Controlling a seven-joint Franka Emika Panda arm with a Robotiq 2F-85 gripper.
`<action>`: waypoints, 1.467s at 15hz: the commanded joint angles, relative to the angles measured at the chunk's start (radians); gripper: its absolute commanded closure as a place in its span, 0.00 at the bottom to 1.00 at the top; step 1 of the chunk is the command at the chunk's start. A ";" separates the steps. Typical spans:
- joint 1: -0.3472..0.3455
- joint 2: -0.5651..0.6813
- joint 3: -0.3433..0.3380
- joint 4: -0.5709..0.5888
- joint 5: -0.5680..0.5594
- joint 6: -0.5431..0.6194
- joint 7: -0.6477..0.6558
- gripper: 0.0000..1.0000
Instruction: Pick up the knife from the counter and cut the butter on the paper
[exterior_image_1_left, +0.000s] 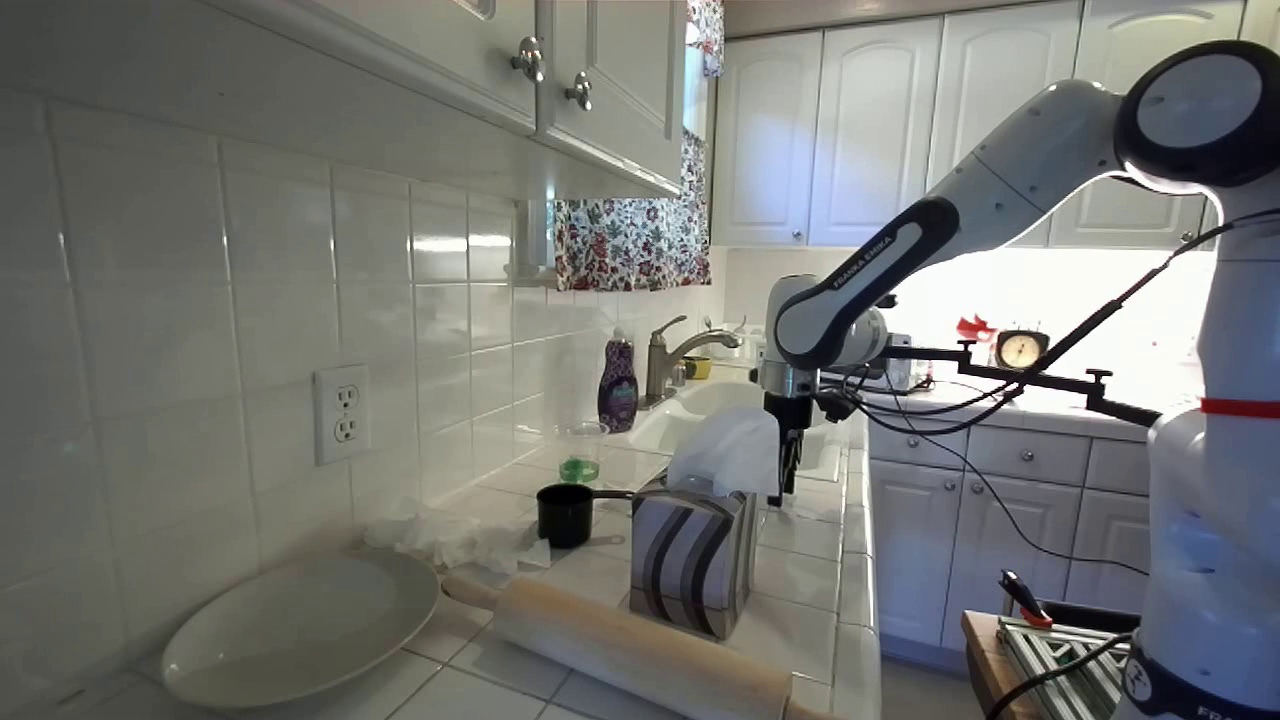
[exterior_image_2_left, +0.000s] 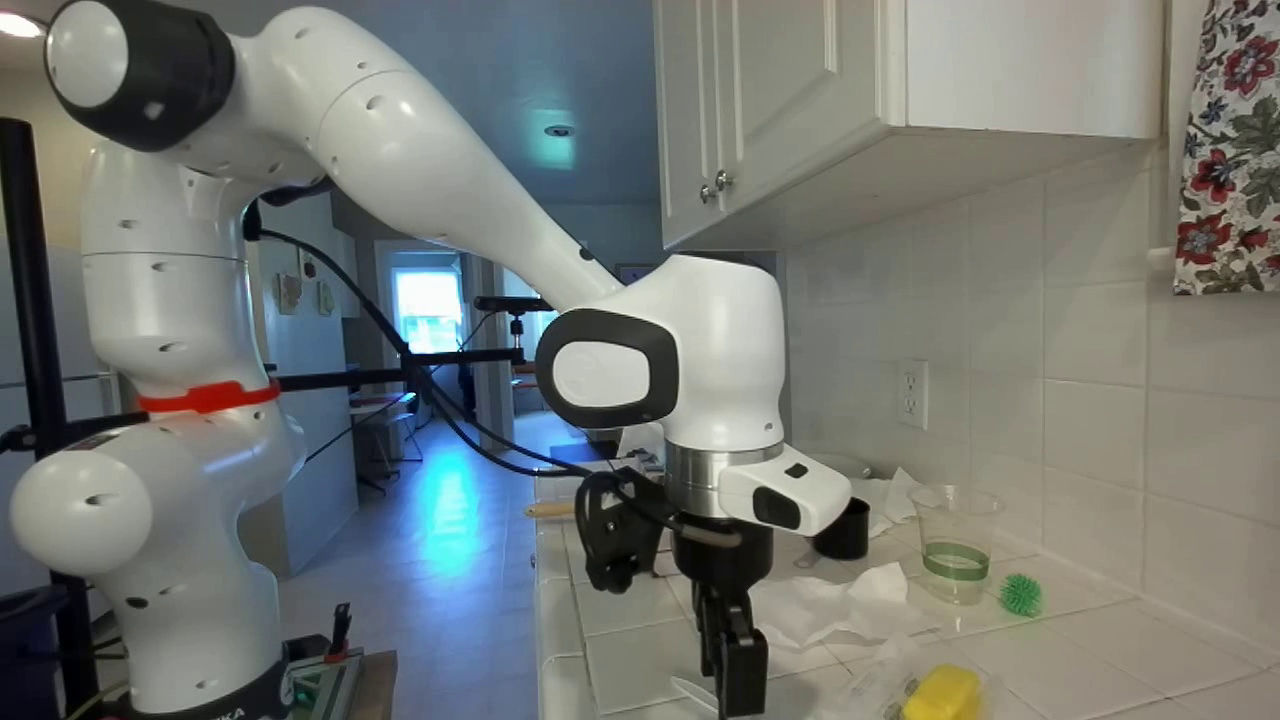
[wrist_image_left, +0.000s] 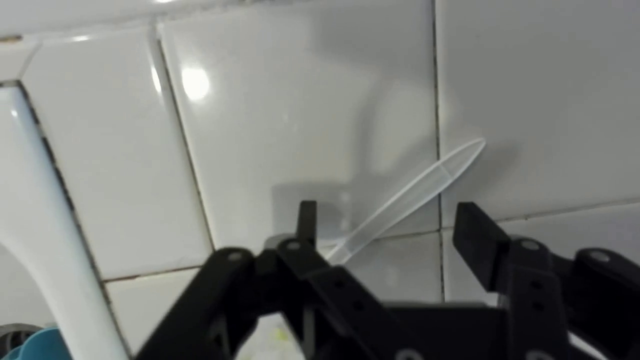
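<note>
The knife (wrist_image_left: 407, 204) is clear plastic and lies slantwise on the white tiled counter (wrist_image_left: 280, 125) in the wrist view. My gripper (wrist_image_left: 388, 221) stands open over it; part of the blade shows between the fingers, and its near end disappears behind the left finger. A sliver of the knife (exterior_image_2_left: 692, 692) shows beside the downward-pointing gripper (exterior_image_2_left: 728, 692) in an exterior view. Crumpled white paper (exterior_image_2_left: 835, 605) lies on the wall side of the gripper. Through the gripper's links, white paper (wrist_image_left: 270, 340) with pale yellow spots shows; whether that is the butter, I cannot tell.
A striped tissue box (exterior_image_1_left: 690, 555), a rolling pin (exterior_image_1_left: 640, 640), a black cup (exterior_image_1_left: 565, 515) and a white plate (exterior_image_1_left: 310, 620) stand along the counter. The sink rim (wrist_image_left: 47, 250) is beside the gripper. A clear cup (exterior_image_2_left: 955, 545) and a yellow block (exterior_image_2_left: 942, 693) are towards the wall.
</note>
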 joint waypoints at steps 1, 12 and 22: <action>-0.018 0.034 0.009 0.039 0.017 -0.016 -0.006 0.58; -0.025 0.036 0.010 0.044 0.016 -0.016 -0.005 0.99; -0.009 -0.144 0.010 0.009 0.024 -0.044 -0.006 0.99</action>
